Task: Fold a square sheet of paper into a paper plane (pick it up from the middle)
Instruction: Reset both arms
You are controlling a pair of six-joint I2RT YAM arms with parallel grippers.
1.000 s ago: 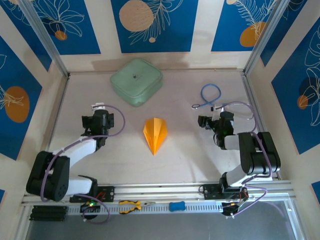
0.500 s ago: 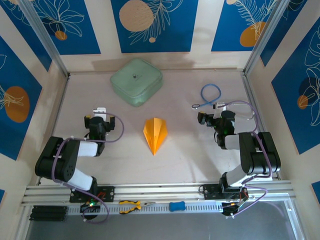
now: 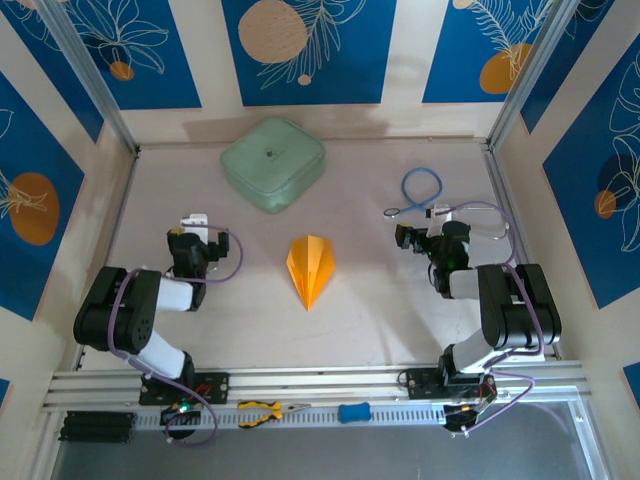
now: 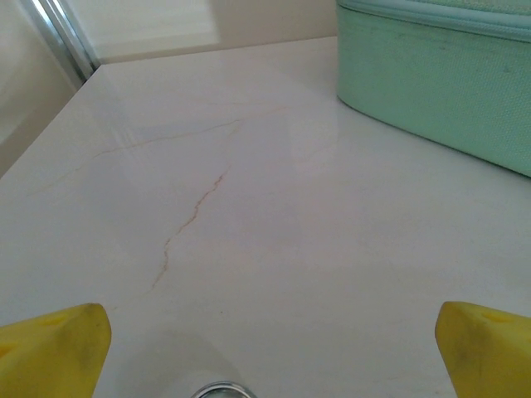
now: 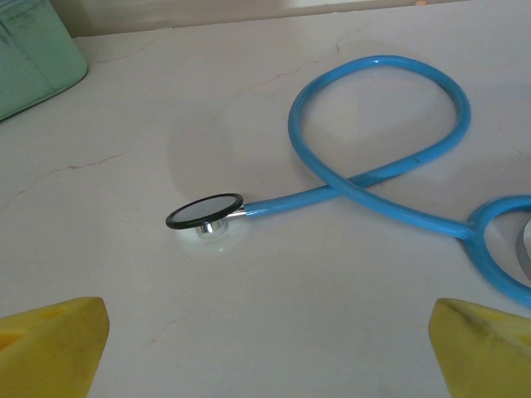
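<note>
We judge the folding done, since the paper plane [image 3: 310, 268] lies mid-table [image 3: 380, 300] with its nose toward us, while the left gripper [image 4: 265, 352] and right gripper [image 5: 265, 348] flank it well apart, jaws spread wide and empty.

left arm [image 3: 130, 315] more tightly folded than a second ago, left gripper [image 3: 196, 226] slightly lower

The table [image 4: 274, 249] is smooth, faintly veined, softly glossy. The mint-green case [image 4: 431, 79] is matt woven cloth. The stethoscope [image 5: 348, 184] tubing is glossy blue rubber, its chest piece [image 5: 205, 211] polished metal. The paper plane [image 3: 310, 268] is matt orange paper. My fingertips [image 4: 54, 352] are matt yellow plastic.
</note>
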